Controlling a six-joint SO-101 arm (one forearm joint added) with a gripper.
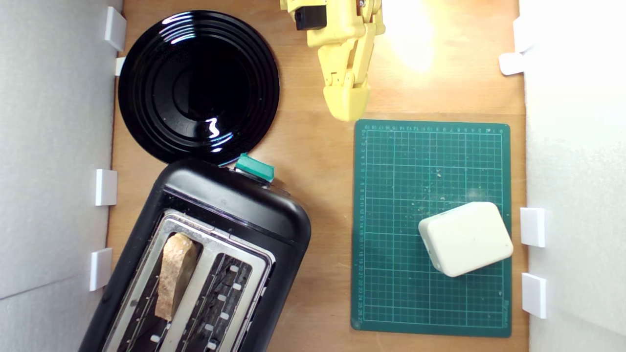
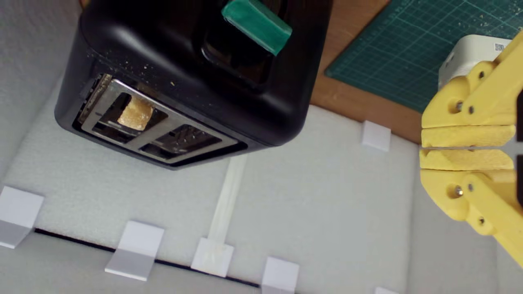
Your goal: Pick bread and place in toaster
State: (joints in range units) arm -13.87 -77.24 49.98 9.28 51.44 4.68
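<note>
The bread [image 1: 173, 276] stands on edge inside one slot of the black toaster [image 1: 234, 205], the slot toward the exterior view's left, its crust poking above the silver top plate. In the wrist view the bread [image 2: 135, 114] shows as a pale lump in the same slot of the toaster [image 2: 196, 81]. The green lever knob [image 1: 254, 167] sits at the toaster's far end. My yellow gripper [image 1: 348, 105] hangs at the top centre of the exterior view, away from the toaster, shut with nothing in it. In the wrist view the gripper [image 2: 425, 147] has its jaws pressed together.
A glossy black plate [image 1: 198, 83] lies behind the toaster. A green cutting mat [image 1: 401, 244] on the exterior view's right carries a cream rounded box [image 1: 464, 238]. White foam walls with small white brackets [image 1: 105, 187] border the wooden table.
</note>
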